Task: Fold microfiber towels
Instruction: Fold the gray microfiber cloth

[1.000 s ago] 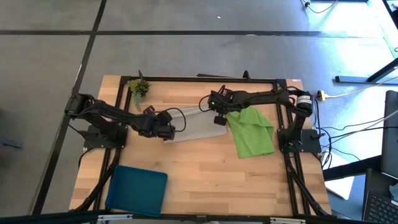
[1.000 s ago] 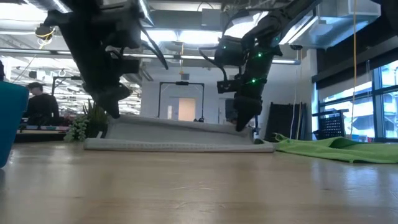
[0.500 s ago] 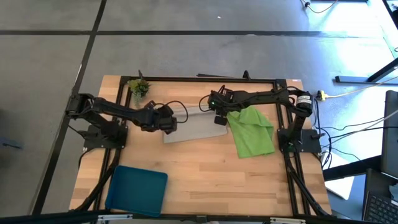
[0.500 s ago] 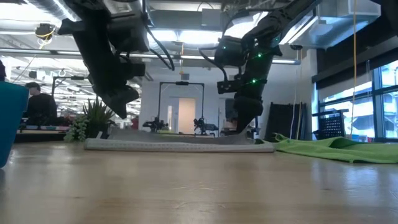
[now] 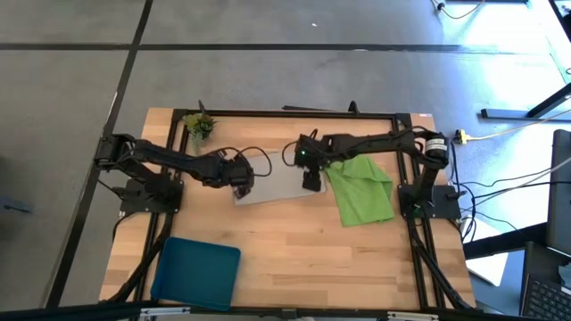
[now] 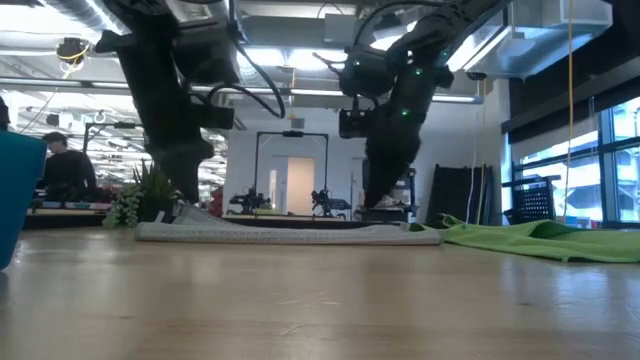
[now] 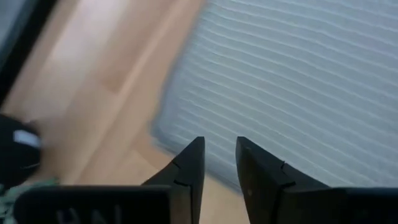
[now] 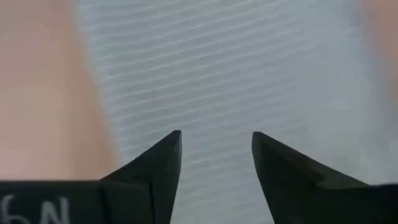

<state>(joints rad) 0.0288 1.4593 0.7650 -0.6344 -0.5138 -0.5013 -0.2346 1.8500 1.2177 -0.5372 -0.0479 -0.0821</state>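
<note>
The light grey towel (image 5: 272,181) lies flat in the middle of the wooden table (image 5: 294,259), folded into a long ribbed strip with neat layered edges in the low view. The left gripper (image 5: 239,177) hovers over one end, fingers narrowly parted and empty. The right gripper (image 5: 310,180) hangs over the other end, fingers spread wider, holding nothing. Just beside it the lime green towel (image 5: 361,188) lies rumpled and unfolded.

left arm: stretched from the table's left edge toward the centre, wrist low | left gripper (image 5: 239,175): fingers (image 7: 189,168) parted by a narrow gap, holding nothing | right arm: reaching in from the right edge | right gripper (image 5: 310,181): pointing down, fingers (image 8: 160,165) spread apart
</note>
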